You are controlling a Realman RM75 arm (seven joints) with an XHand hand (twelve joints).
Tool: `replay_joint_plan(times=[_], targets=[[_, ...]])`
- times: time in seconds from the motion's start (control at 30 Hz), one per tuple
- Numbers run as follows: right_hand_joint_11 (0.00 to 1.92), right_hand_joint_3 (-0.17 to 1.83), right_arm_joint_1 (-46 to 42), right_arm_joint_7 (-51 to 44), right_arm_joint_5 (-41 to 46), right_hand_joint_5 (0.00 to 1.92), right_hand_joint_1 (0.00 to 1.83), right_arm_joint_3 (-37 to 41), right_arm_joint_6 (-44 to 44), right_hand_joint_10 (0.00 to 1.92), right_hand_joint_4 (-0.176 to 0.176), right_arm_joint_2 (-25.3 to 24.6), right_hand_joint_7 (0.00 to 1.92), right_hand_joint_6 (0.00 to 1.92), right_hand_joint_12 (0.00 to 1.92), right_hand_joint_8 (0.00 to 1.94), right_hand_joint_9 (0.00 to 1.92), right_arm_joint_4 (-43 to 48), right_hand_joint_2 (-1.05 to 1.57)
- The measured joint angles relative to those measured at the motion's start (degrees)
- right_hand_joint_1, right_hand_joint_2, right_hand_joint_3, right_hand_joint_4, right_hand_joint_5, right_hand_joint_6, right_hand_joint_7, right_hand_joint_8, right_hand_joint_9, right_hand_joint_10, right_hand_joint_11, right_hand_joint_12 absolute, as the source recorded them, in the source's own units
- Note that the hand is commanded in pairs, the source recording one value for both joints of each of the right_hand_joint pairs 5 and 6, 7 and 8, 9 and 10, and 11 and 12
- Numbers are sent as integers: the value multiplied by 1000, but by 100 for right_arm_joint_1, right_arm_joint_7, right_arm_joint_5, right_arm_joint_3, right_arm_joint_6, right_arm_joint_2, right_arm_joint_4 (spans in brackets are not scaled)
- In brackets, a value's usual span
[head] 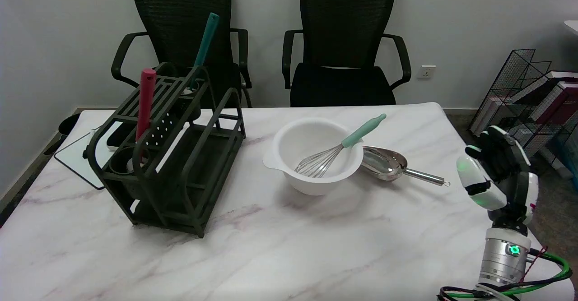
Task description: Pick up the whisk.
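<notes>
Since the right hand (496,170) sits at the table's right edge, well apart from the whisk (343,150), the pick looks not yet started. The hand holds nothing. Its fingers point upward, but the head view shows mostly the back and side of it, so whether they are spread or closed cannot be told.

The whisk rests in the white bowl (289,145) near the table's middle. Wire head is down inside the bowl, mint-green handle (364,131) leans over the rim on the right side and sticks up and out toward the far right. Handle is free, nothing touching it except the rim.

A metal scoop (388,163) lies on the marble table (289,247) just beside the bowl, on the side the arm would come from. Its thin handle points toward the hand. Likely the main clutter risk on approach.

The dark utensil rack (180,156) stands well left of the bowl, with a red-handled tool (145,102) and a teal-handled tool (205,43) standing in it. Not in the way.

Judged status: nothing done. Left to do: reach across to the protruding handle, close on it, lift the wire head clear of the bowl. The bowl looks light, so it may tip or drag if the wires catch on the rim.
</notes>
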Motion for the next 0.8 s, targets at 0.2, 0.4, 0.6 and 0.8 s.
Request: replay_joint_plan(times=[0.2, 0.4, 0.6, 0.8], targets=[[719, 785, 26, 206, 98, 550, 920, -121, -111, 575, 0, -36, 605, 550, 719, 605, 575, 164, 261], [694, 810, 69, 444, 163, 518, 917, -220, -295, 574, 0, -80, 599, 518, 694, 599, 574, 311, 219], [647, 845, 143, 732, 202, 451, 916, -286, -573, 553, 0, -112, 579, 451, 647, 579, 553, 462, 139], [592, 893, 283, 1272, 195, 234, 914, -283, -966, 517, 0, -109, 510, 234, 592, 510, 517, 655, 27]])
